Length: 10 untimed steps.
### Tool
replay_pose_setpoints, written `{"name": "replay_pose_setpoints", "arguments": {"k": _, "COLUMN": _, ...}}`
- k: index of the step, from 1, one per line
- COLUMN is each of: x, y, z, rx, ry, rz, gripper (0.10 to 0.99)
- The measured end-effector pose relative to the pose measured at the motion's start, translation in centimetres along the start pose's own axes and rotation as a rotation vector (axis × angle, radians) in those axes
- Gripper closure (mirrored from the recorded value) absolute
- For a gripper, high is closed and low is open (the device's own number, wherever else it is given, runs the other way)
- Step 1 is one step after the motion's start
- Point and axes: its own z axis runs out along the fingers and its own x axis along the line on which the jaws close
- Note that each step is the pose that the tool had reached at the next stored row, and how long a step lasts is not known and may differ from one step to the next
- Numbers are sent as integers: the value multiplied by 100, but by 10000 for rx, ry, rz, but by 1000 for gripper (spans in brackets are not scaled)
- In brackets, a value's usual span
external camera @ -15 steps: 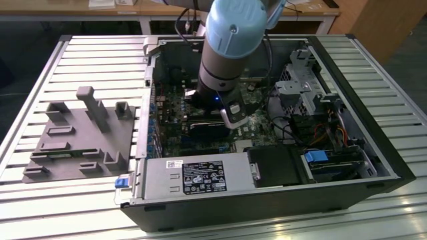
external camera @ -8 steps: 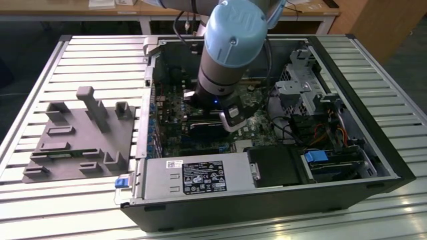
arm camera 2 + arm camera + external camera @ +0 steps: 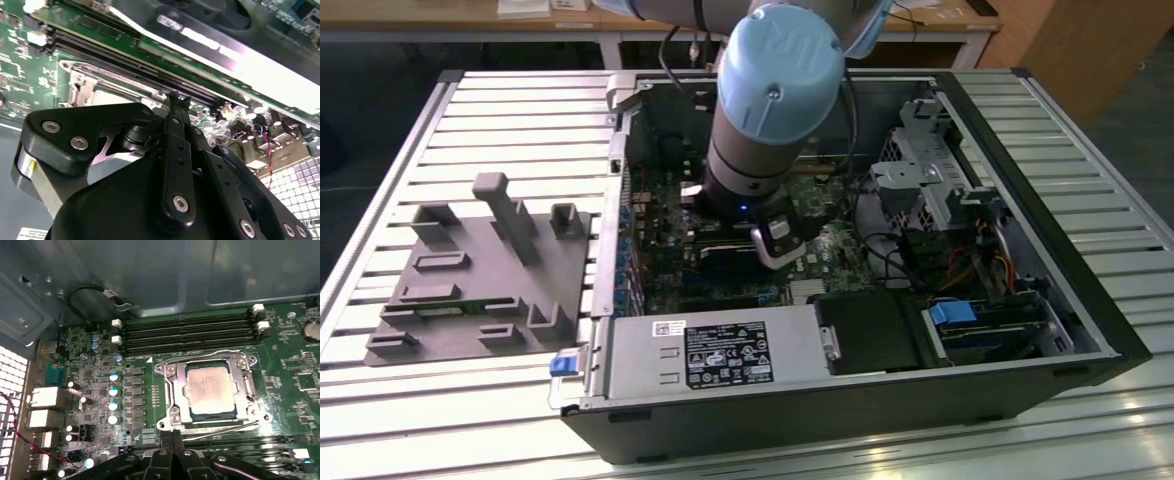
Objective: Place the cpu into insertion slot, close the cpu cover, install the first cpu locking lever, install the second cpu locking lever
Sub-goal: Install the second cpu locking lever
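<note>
Exterior view, its left to its right: grey fixture block (image 3: 480,270) on the slatted surface (image 3: 400,400); open computer case (image 3: 854,400); arm reaching down inside over the green board (image 3: 834,250).

First wrist view: cpu (image 3: 209,389) seated in the insertion slot (image 3: 186,412), cpu cover (image 3: 171,390) closed flat around it, a thin lever (image 3: 220,427) along the near edge. Hand (image 3: 172,437) just beside that edge, fingertips pressed together, holding nothing.

Light is even and fairly dim inside the case. Glare whitens a card edge (image 3: 280,80) at 2 o'clock in the second wrist view; the gripper (image 3: 172,150) body blurs close up.
</note>
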Motion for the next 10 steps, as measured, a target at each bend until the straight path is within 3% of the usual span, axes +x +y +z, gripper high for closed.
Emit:
{"name": "replay_pose_setpoints", "arguments": {"k": 6, "x": 58, "y": -26, "z": 48, "rx": -71, "ry": 8, "rz": -4, "gripper": 984}}
{"name": "replay_pose_setpoints", "arguments": {"k": 10, "x": 56, "y": -31, "z": 71, "rx": -231, "ry": 25, "rz": -13, "gripper": 984}}
